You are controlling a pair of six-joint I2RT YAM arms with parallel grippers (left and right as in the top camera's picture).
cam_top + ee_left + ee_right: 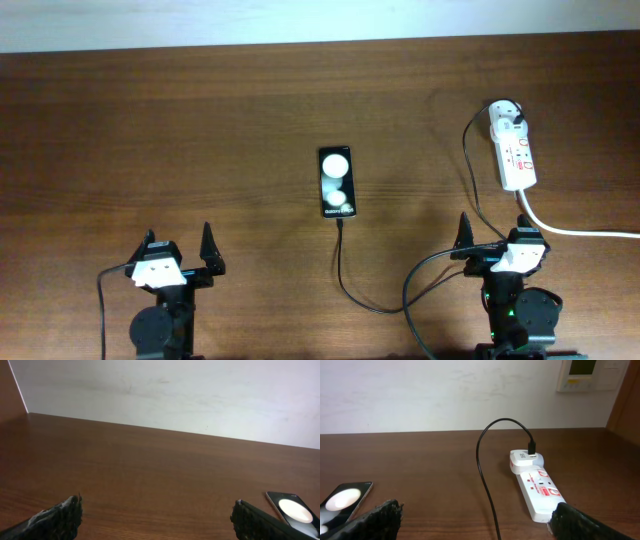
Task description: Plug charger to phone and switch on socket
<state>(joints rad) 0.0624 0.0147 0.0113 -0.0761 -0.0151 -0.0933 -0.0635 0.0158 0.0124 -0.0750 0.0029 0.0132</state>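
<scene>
Wooden table [200,120] is meeting white wall [175,395].
Left gripper [180,243] at 7 o'clock, right gripper [494,232] at 5, are gaping wide, empty.

You have a dark brown wooden desk [200,130], its grain running side to side under soft, even light. Along its far edge you see a plain white wall [175,395], faintly scuffed. Above the far right corner a pale wall panel [582,374] hangs beside a brown wooden board [626,407].
</scene>
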